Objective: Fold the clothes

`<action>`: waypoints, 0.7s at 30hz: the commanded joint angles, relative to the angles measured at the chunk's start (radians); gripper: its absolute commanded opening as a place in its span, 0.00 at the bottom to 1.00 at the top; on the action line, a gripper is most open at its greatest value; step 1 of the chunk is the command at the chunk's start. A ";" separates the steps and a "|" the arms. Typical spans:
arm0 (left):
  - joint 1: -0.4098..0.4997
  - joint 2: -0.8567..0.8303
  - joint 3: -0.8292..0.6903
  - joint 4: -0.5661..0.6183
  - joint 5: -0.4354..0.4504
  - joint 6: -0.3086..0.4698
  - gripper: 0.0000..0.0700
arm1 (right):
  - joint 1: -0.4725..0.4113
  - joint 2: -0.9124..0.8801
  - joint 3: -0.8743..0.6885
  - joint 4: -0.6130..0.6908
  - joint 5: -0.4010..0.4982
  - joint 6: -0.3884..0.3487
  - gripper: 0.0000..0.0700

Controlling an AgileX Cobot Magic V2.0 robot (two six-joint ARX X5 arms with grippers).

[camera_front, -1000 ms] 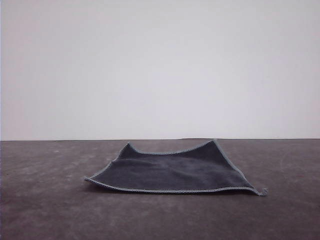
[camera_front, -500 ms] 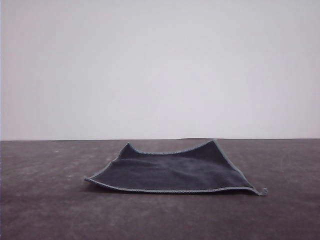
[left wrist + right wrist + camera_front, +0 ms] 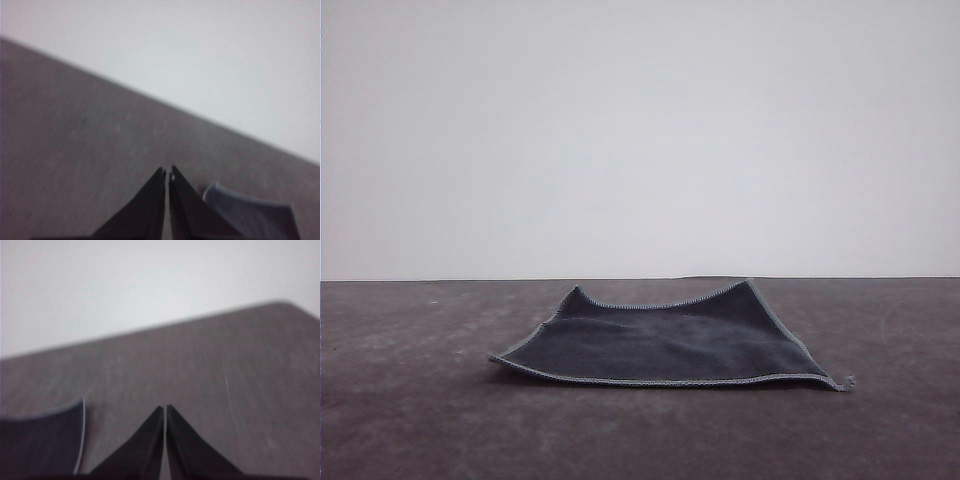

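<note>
Right now my left gripper hangs high over the table, fingers pressed together on nothing; my right gripper does likewise. Between them the cloth lies spread, charcoal face up, far corners raised.

Low front view across table, wrist views close (both blurred), all sharing cloth

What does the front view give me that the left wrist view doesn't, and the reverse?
Front view: the whole cloth spread dark face up, its two far corners peaked, near right corner curled. Left wrist view: the left pincer, tips together, holding nothing, with one raised cloth corner beside it. Shared: the cloth, the dark table and the pale wall.
</note>
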 commanded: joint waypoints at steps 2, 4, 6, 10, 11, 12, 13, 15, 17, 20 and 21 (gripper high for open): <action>0.001 0.078 0.085 -0.083 0.010 0.055 0.01 | 0.000 0.056 0.053 -0.075 -0.049 0.017 0.01; 0.001 0.143 0.136 -0.147 0.037 0.082 0.00 | 0.000 0.110 0.080 -0.109 -0.102 0.010 0.01; 0.000 0.205 0.176 -0.191 0.077 0.110 0.01 | 0.000 0.158 0.096 -0.117 -0.145 0.010 0.01; -0.002 0.320 0.232 -0.232 0.170 0.154 0.00 | 0.000 0.257 0.102 -0.090 -0.231 -0.001 0.01; -0.003 0.347 0.240 -0.233 0.192 0.163 0.01 | 0.000 0.282 0.102 -0.085 -0.251 -0.013 0.01; -0.010 0.376 0.248 -0.232 0.207 0.165 0.00 | 0.001 0.311 0.102 -0.077 -0.274 -0.026 0.01; -0.021 0.400 0.253 -0.231 0.211 0.163 0.01 | 0.002 0.335 0.102 -0.068 -0.299 -0.033 0.01; -0.052 0.447 0.264 -0.232 0.211 0.164 0.01 | 0.017 0.378 0.102 -0.048 -0.330 -0.041 0.01; -0.090 0.489 0.271 -0.227 0.211 0.165 0.00 | 0.039 0.414 0.102 -0.029 -0.334 -0.050 0.01; -0.157 0.545 0.276 -0.198 0.210 0.176 0.01 | 0.076 0.464 0.102 -0.002 -0.334 -0.079 0.01; -0.176 0.563 0.279 -0.188 0.207 0.186 0.01 | 0.089 0.481 0.102 0.008 -0.335 -0.081 0.01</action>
